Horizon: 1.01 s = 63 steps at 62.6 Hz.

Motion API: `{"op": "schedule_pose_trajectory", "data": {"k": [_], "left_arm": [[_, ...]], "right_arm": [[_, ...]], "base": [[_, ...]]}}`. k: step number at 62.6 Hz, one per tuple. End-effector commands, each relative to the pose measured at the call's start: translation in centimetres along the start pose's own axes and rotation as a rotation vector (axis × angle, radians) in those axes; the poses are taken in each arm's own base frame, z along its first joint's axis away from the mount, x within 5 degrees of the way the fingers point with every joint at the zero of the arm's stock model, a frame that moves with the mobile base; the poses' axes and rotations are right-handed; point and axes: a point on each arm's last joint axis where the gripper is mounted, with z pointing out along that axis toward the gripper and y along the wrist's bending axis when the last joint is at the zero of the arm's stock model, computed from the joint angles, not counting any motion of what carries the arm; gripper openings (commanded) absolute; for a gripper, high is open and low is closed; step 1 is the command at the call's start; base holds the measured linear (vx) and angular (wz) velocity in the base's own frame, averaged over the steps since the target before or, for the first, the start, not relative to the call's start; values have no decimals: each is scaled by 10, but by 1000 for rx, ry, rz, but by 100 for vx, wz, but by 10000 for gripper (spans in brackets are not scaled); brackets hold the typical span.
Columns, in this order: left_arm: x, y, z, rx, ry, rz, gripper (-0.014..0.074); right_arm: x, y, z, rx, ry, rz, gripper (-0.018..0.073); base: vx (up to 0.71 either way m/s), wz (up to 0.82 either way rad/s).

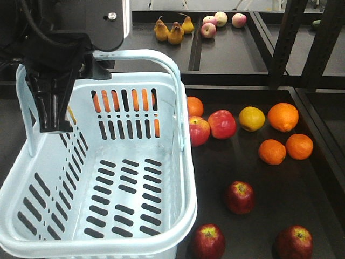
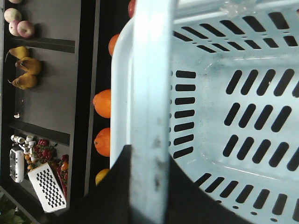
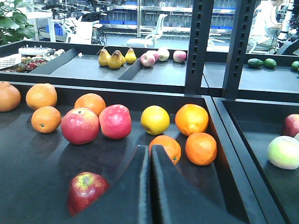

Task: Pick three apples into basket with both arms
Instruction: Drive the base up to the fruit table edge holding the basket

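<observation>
Now three dark apples beside one basket; left hand clamps it.

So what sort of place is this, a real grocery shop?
Probably a lab mock-up of a shop's fruit section. Oranges and pears lie loose in black trays beside a shopping basket, but behind them stand an office chair and workshop shelving, not shop aisles.

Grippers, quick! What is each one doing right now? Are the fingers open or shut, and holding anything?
Left gripper: closed on the handle of the basket.
Right gripper: closed, holding nothing.
</observation>
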Motion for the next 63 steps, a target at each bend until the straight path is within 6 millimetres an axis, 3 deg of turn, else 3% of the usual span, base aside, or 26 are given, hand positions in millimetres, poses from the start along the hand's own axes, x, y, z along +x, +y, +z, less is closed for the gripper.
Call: {"op": "schedule_pose_trajectory", "data": {"k": [1, 63], "left_arm": [[0, 6, -23, -85, -61, -23, -6], [-1, 7, -22, -92, -69, -23, -6]], "right_arm": [[-3, 0, 0, 6, -76, -14, -8], [-3, 0, 0, 6, -76, -14, -8]], "base": [[0, 0], [0, 0]]}}
